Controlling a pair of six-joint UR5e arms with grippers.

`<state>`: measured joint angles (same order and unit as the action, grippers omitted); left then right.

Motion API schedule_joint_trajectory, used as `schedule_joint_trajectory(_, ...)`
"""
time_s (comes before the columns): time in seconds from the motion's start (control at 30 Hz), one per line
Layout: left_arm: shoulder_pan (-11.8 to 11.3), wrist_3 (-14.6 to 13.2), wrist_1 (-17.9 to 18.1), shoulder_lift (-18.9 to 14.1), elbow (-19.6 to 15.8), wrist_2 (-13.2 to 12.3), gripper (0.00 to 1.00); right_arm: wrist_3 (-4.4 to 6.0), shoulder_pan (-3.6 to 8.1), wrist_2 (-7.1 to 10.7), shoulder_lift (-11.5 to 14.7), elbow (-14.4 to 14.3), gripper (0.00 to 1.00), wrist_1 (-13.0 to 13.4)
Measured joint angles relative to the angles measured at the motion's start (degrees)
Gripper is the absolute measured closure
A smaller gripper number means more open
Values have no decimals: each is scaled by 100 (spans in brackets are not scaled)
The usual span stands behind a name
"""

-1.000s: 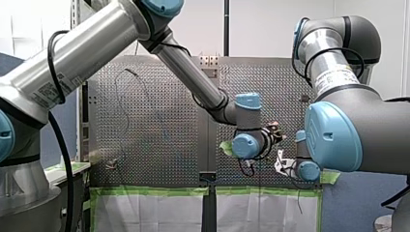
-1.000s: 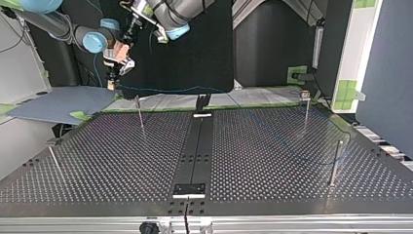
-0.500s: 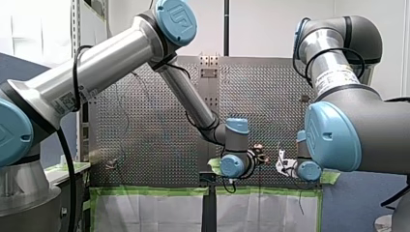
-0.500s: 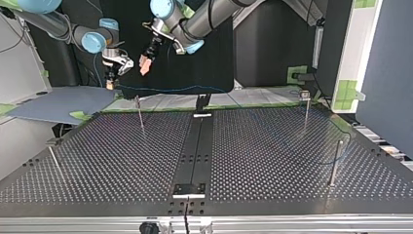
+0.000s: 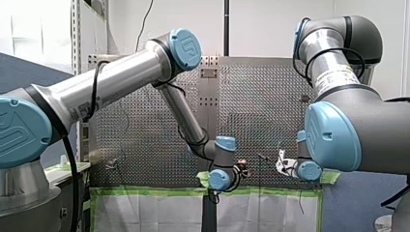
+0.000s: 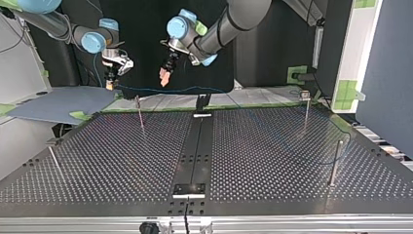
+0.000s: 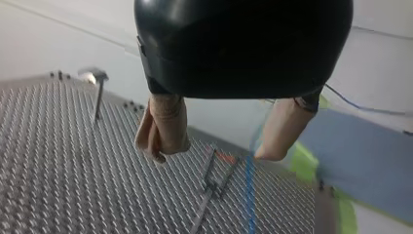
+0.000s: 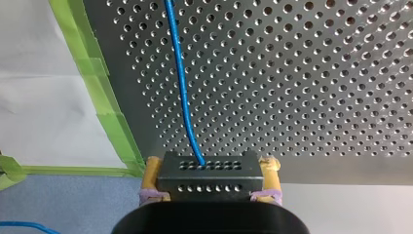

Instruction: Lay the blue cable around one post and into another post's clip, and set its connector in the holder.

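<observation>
We count two grippers, one blue cable, one connector and four posts.

Our right gripper [image 8: 210, 168] pinches the connector [image 8: 207, 183] between its two pads, just beyond the table's [image 6: 268, 161] taped edge. The cable [image 8: 181, 83] leaves the connector and runs out over the table.

Our left gripper [image 7: 219, 141] hangs above the table near that same edge. Its two beige fingers [image 7: 163, 124] are spread and hold nothing.

The four posts [image 6: 140, 112] stand upright on the table, well apart.
</observation>
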<state>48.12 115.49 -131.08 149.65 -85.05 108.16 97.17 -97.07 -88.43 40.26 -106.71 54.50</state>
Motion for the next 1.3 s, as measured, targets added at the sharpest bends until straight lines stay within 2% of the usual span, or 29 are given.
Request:
schedule_joint_trajectory(0.33, 11, 130, -44, 474, 33, -113, 0, -4, 0, 0, 1, 19, 100, -17)
schedule_joint_trajectory(0.57, 43, 228, 107, 822, 41, -25, 0, -11, -1, 0, -1, 18, 100, -33)
schedule_joint_trajectory(0.77, 92, 190, 239, 1122, 43, -14, 0, -7, -1, 0, 0, 19, 100, -34)
schedule_joint_trajectory(1.07, 188, -118, 204, 1553, 81, 93, 0, -7, -1, 0, 1, 21, 100, -28)
schedule_joint_trajectory(1.3, 262, -435, -58, 1371, 86, 346, 0, -4, -1, 0, -1, 21, 100, -18)
